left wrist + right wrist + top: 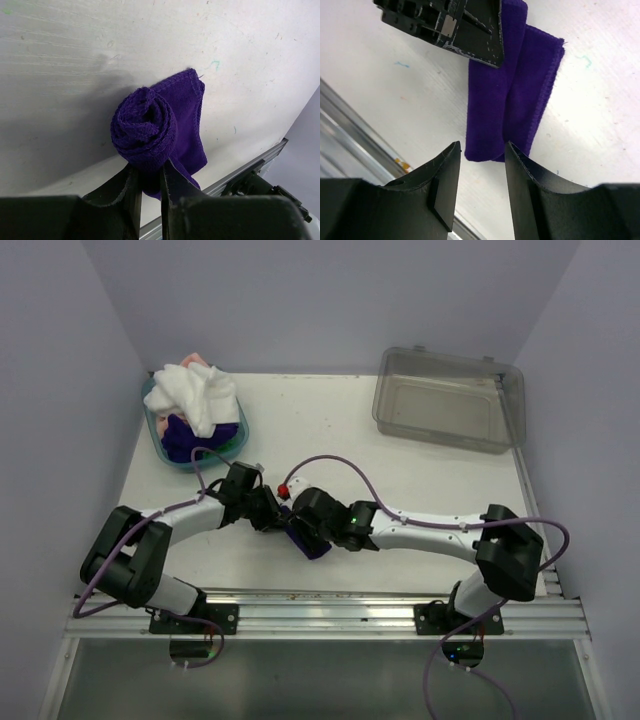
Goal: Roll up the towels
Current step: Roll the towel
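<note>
Purple towel roll (145, 131) in left claw (149, 172)

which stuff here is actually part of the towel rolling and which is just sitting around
For the job:
- purple towel, rolled, gripped by the left tool
- white towel, peach towel and second purple cloth, waiting

Just lying about:
- teal basket holding them
- clear grey bin

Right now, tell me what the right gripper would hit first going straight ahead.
Likely the purple towel, its near end just past the right gripper's open jaws; the left gripper holds it farther along. Depth is unclear.
</note>
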Controlling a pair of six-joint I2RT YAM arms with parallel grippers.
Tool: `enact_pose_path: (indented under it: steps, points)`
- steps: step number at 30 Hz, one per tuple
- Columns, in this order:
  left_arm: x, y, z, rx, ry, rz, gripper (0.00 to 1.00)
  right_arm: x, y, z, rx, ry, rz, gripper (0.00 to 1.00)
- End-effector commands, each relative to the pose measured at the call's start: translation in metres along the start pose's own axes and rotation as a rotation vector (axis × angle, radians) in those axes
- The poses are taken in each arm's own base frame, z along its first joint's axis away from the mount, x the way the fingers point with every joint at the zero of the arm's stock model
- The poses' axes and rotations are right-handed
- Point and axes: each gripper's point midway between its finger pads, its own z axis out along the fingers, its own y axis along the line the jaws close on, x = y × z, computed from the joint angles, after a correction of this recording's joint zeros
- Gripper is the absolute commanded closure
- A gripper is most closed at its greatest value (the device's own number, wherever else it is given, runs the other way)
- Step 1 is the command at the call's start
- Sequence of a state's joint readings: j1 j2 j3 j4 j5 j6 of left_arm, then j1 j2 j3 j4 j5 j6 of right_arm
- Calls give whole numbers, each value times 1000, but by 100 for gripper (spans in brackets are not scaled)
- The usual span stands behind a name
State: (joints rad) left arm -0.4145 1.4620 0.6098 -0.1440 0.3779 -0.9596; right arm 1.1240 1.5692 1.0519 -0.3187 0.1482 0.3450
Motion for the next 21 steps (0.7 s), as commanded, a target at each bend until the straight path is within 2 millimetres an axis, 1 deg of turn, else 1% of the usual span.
enact_pose_path:
  steps: [1, 3, 4, 5, 6, 9, 12, 17, 19, 20, 21]
  points:
    - [-7, -8, -7, 12, -37, -1, 82, -2, -12, -1, 142, 14, -138, 55]
    - [-7, -7, -7, 11, -39, -1, 82, 1, -6, 5, 153, 26, -168, 55]
    - [-7, -8, -7, 11, -38, -1, 82, -2, -5, 6, 166, 18, -182, 53]
    - [-7, -7, -7, 10, -37, -1, 82, -3, 1, 6, 164, 15, -199, 53]
    - [-6, -7, -7, 10, -37, -4, 82, -1, 2, 10, 174, 22, -210, 52]
    - [-6, -8, -8, 12, -37, -1, 82, -7, 8, 12, 176, 8, -222, 49]
    - [-5, -6, -8, 6, -37, -1, 81, -7, 11, 19, 177, 7, -223, 47]
    - [-3, -6, -10, 14, -41, -10, 81, -2, 12, 41, 199, 36, -232, 48]
    - [-4, -6, -10, 12, -44, -6, 80, 0, 11, 46, 211, 38, -225, 51]
    - [-4, -7, -11, 12, -46, -4, 80, 3, 11, 49, 214, 44, -223, 54]
    - [-5, -6, -11, 9, -49, -7, 80, 5, 10, 51, 218, 43, -213, 70]
